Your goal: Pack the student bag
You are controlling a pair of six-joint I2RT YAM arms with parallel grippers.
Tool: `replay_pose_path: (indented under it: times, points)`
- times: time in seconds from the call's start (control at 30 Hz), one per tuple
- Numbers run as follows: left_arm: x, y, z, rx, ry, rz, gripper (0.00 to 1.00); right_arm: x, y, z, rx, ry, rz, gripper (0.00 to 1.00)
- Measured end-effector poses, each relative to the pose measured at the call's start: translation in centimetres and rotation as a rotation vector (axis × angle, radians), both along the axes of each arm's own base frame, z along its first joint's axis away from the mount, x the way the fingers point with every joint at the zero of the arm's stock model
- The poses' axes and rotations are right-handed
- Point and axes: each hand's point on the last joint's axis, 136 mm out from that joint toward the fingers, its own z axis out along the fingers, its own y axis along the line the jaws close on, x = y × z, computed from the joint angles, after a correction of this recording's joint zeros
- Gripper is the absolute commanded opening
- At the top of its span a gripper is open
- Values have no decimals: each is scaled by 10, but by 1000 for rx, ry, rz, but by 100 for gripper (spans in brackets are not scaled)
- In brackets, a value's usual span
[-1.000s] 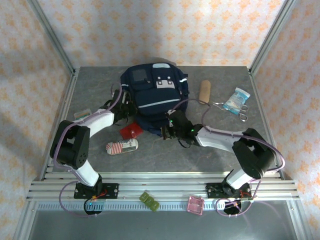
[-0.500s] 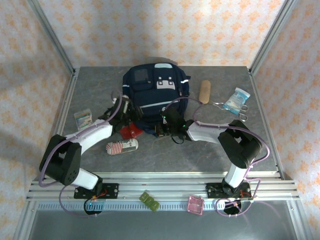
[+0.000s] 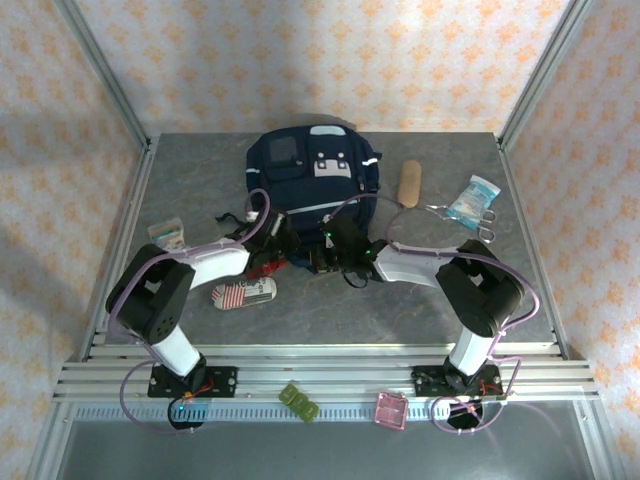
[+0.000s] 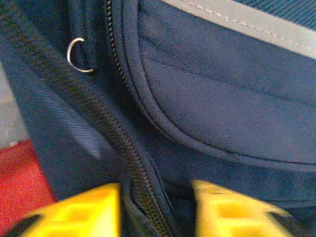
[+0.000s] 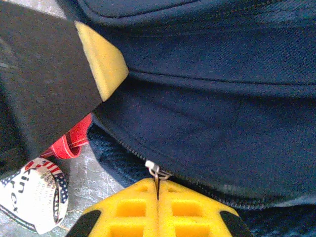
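The student bag (image 3: 310, 180), a navy-blue backpack with a pale stripe, lies at the back middle of the table. Both grippers meet at its near edge. My left gripper (image 3: 287, 246) is closed round a fold of the bag's fabric with the zipper track (image 4: 123, 148) running between its yellow fingers (image 4: 74, 210). My right gripper (image 3: 326, 256) is shut on the small metal zipper pull (image 5: 157, 173), pinched between its yellow pads (image 5: 133, 207). In the right wrist view the left gripper's finger (image 5: 101, 59) presses on the bag (image 5: 207, 113) just above.
A red pouch (image 3: 262, 263) and a flag-patterned pencil case (image 3: 244, 293) lie left of the grippers. A small box (image 3: 167, 234) sits far left. A tan case (image 3: 410, 182), scissors (image 3: 482, 222) and a blue-white packet (image 3: 472, 198) lie at the right.
My left arm has swung right to the bag's near edge, and its jaws opened and closed again there. My right gripper moved left a second ago and has held the pull since.
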Motion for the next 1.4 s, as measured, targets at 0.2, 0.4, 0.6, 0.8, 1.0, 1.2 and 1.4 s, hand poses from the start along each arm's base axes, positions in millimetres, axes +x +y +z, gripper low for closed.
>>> replay_pose_path:
  times: [0.2, 0.4, 0.6, 0.8, 1.0, 1.2, 1.4]
  points:
    - [7, -1, 0, 10, -7, -5, 0, 3, -7, 2, -38, -34, -11, 0]
    - [6, 5, 6, -5, -17, -24, 0, 15, -53, 7, -78, -46, -103, 0]
    - [4, 4, 16, -37, -38, -75, 0, 47, -130, -5, -151, -39, -301, 0]
    - [2, -5, 21, 16, -41, -166, 0, 45, -142, -4, -173, -45, -316, 0]
    - [16, 8, 36, 119, -66, -198, 0, 20, -125, -1, -167, -56, -253, 0]
    - [53, 57, 57, 169, -107, -100, 0, -6, -69, 12, -77, -57, -128, 0]
    - [90, 105, 89, 205, -196, 49, 54, 11, 6, 24, 25, -41, -35, 0]
